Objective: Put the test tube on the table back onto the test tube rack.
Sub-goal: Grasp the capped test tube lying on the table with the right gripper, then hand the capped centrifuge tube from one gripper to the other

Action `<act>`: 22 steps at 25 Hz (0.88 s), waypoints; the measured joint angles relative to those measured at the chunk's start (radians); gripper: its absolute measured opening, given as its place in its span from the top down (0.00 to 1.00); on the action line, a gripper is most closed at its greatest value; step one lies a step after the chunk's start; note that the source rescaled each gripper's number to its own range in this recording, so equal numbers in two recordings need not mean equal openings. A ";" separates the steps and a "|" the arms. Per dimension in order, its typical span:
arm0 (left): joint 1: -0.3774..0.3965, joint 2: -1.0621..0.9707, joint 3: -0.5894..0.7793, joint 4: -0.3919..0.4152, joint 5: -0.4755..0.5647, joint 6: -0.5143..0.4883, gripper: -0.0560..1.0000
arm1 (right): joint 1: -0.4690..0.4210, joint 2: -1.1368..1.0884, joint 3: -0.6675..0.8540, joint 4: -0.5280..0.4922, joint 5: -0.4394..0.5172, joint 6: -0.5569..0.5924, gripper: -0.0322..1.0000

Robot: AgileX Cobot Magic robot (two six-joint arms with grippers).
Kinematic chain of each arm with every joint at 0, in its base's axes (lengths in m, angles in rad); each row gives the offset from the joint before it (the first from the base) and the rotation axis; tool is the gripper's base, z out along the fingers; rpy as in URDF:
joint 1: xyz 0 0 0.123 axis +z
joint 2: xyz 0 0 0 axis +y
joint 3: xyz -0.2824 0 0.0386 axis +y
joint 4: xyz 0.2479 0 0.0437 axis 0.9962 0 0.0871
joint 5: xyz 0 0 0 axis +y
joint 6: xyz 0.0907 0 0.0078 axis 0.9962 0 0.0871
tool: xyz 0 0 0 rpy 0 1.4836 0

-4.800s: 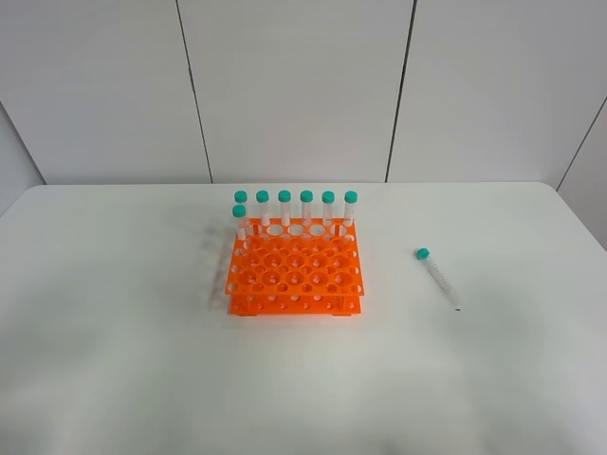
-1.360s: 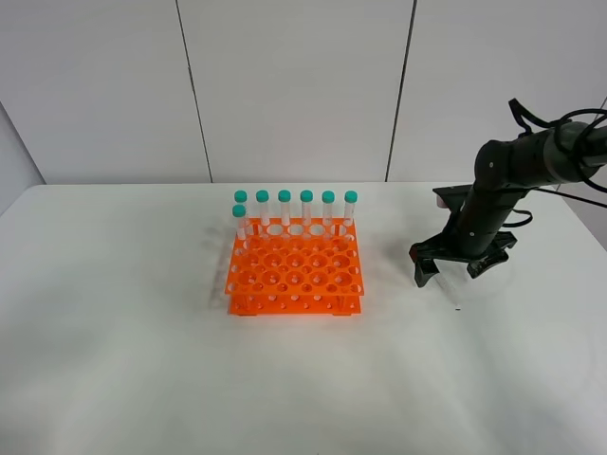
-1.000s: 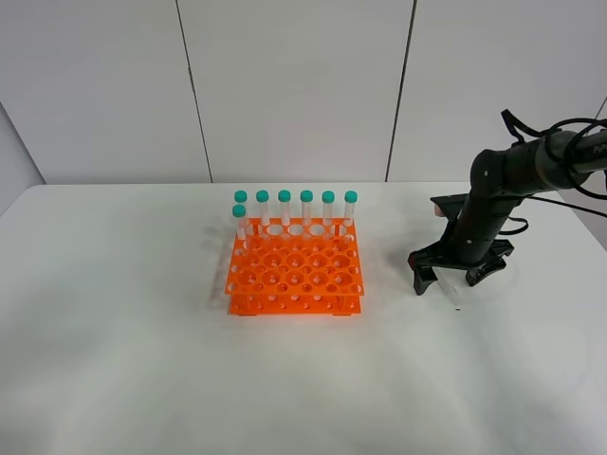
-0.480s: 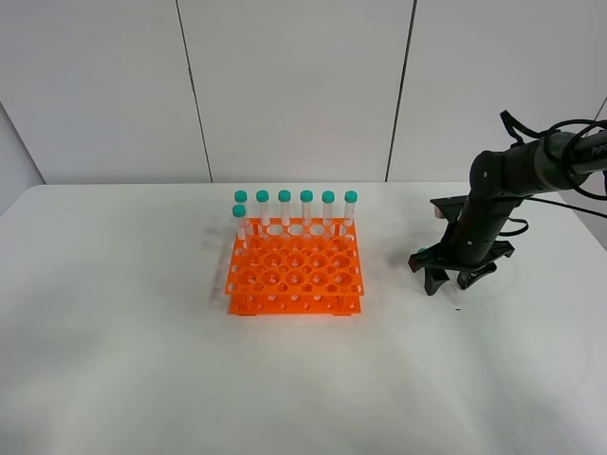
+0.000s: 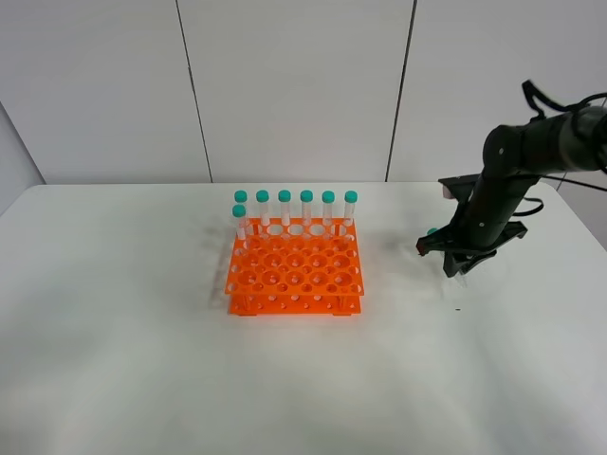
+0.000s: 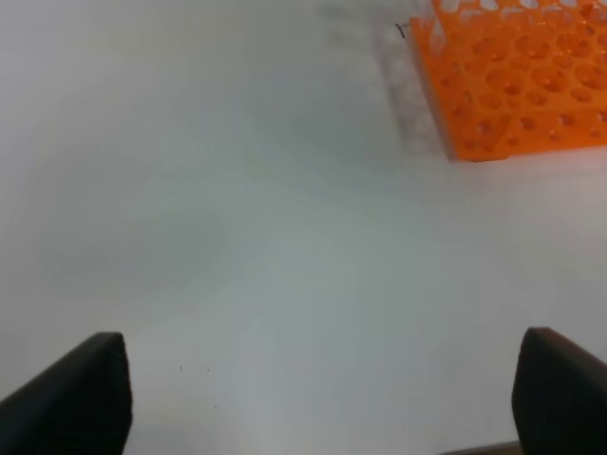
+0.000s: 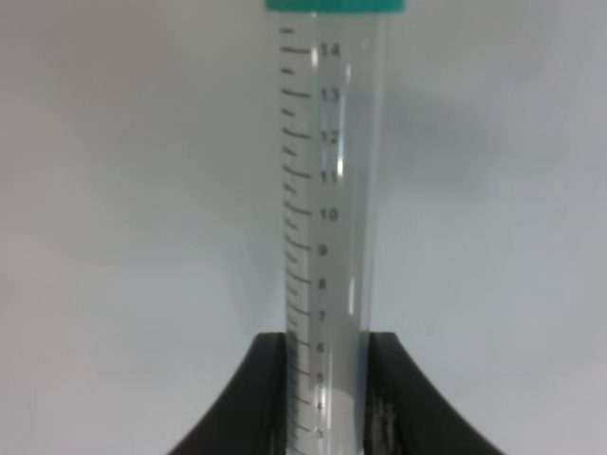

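Observation:
My right gripper (image 5: 454, 260) is shut on the test tube, whose teal cap (image 5: 432, 232) sticks out toward the rack, and holds it just above the white table (image 5: 142, 360). In the right wrist view the clear graduated test tube (image 7: 327, 190) sits clamped between my two black fingers (image 7: 266, 379), and the right gripper (image 7: 327, 384) is closed around its lower part. The orange test tube rack (image 5: 294, 270) stands at the table's middle, left of the gripper, with several teal-capped tubes (image 5: 306, 207) along its back row. My left gripper (image 6: 322, 379) is open and empty over bare table.
The rack's near corner (image 6: 503, 85) shows in the left wrist view, well ahead of the left fingers (image 6: 81, 398). White wall panels (image 5: 294, 85) rise behind the table. A small dark speck (image 5: 458, 308) lies on the table below the right gripper.
My right gripper has come down and across, closed on the tube where it lay and lifted it off the table. The rack and its tubes have not moved.

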 joint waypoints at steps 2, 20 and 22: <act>0.000 0.000 0.000 0.000 0.000 0.000 0.00 | 0.000 -0.072 0.000 -0.007 0.056 0.000 0.95; 0.000 0.000 0.000 0.000 0.000 0.000 0.00 | 0.131 -0.762 0.344 0.311 0.041 -0.356 0.95; 0.000 0.000 0.000 0.000 0.000 0.000 0.00 | 0.131 -0.747 0.378 0.426 0.032 -0.512 0.95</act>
